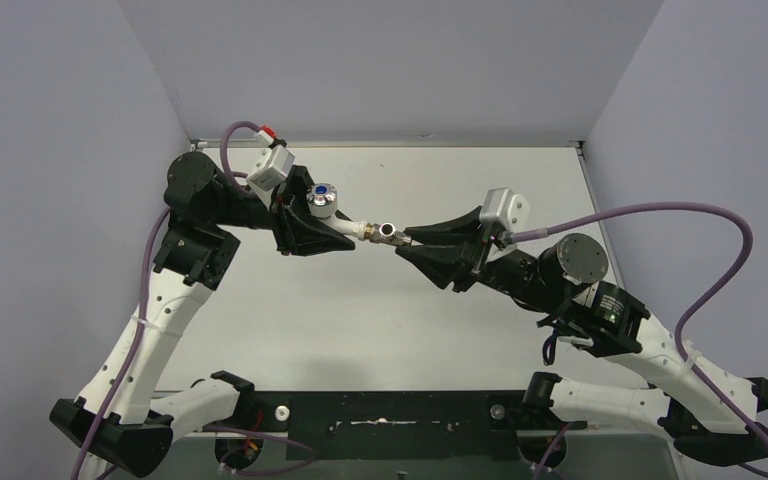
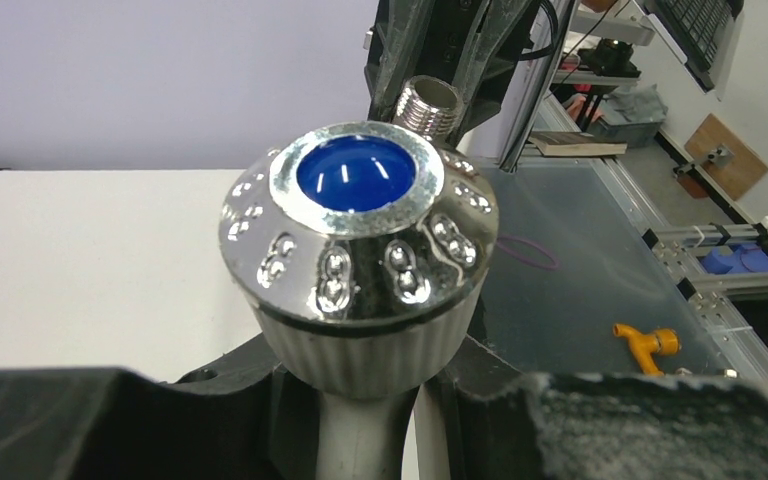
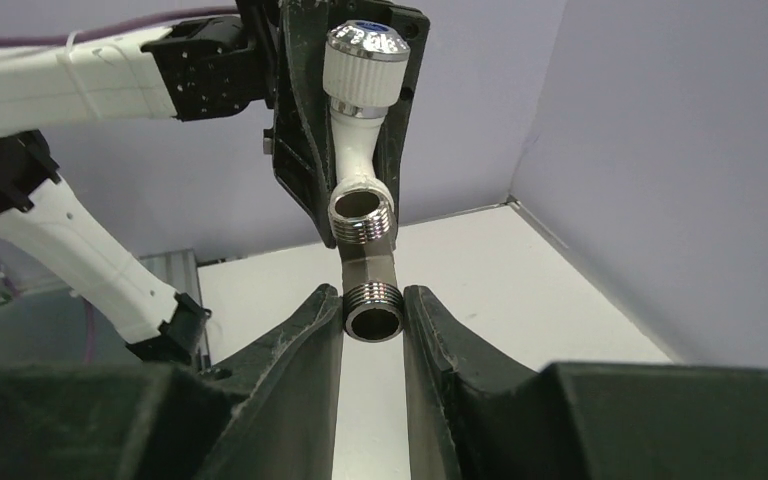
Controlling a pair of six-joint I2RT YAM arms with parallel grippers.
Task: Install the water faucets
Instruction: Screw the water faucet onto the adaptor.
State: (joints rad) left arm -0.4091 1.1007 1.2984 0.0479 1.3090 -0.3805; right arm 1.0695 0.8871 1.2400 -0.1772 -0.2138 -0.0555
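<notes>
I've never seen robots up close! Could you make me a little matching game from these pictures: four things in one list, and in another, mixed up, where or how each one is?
Things:
1. round chrome knob
2. white plastic tap body
3. grey threaded metal fitting
4. long purple cable

States:
A. pinched in the right claw
B. arches beside the right arm
C. has a blue dot on top
D. gripped by the left claw

Pairs: 1-C, 2-D, 3-A, 4-B.
</notes>
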